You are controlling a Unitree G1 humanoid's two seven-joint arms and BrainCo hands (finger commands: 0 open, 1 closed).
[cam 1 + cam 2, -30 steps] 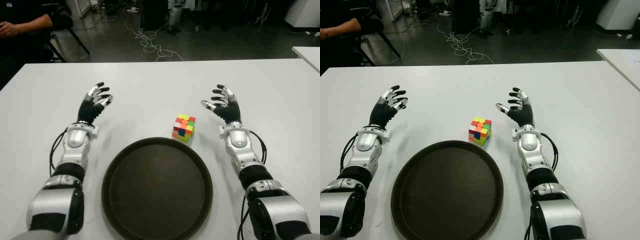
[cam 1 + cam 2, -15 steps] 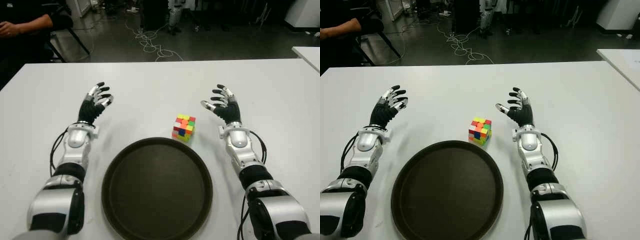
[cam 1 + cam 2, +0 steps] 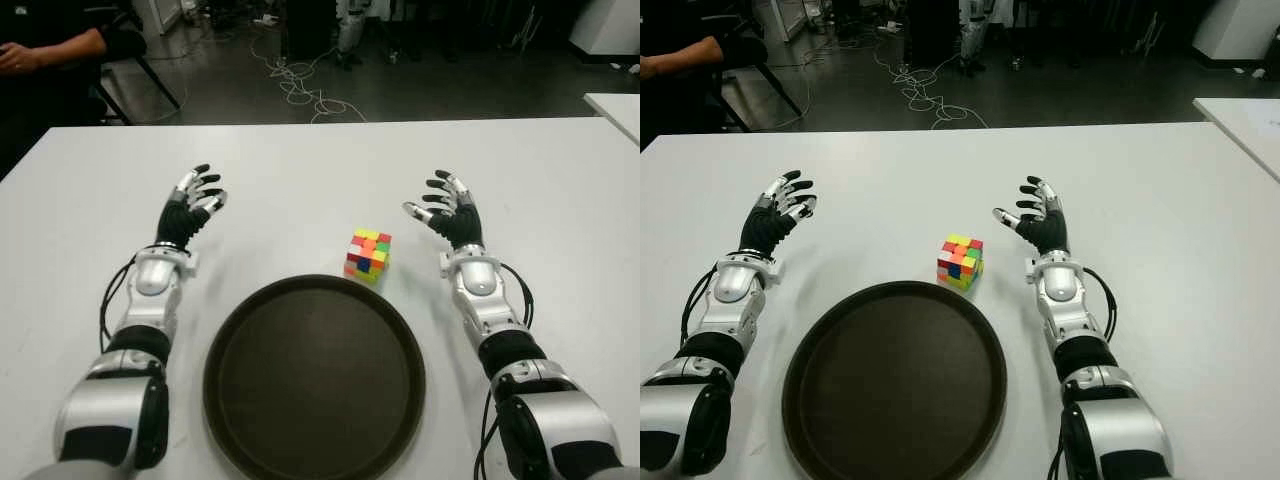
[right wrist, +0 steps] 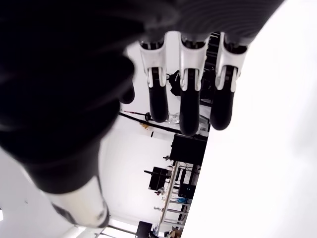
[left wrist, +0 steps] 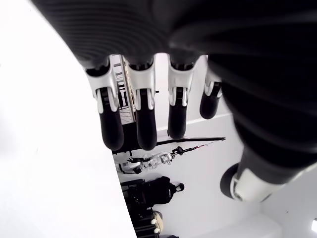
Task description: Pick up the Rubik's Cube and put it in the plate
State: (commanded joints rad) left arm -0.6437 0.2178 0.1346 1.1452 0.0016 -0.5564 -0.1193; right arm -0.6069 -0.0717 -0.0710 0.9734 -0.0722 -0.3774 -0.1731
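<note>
A multicoloured Rubik's Cube [image 3: 367, 255] stands on the white table [image 3: 300, 170], just beyond the far rim of a round dark brown plate [image 3: 314, 375] with nothing in it. My right hand [image 3: 444, 208] is to the right of the cube, a short gap away, fingers spread and holding nothing. My left hand [image 3: 192, 200] shows well to the left of the cube, fingers also spread with nothing in them. In the right wrist view the fingers [image 4: 190, 104] hang loose with nothing between them, and the left wrist view shows the same of its fingers [image 5: 143, 124].
A seated person's arm [image 3: 50, 48] shows at the far left beyond the table. Cables [image 3: 300, 85] lie on the dark floor behind. A second white table's corner [image 3: 615, 105] is at the right edge.
My right hand has not moved. The cube, plate and left hand have not moved.
</note>
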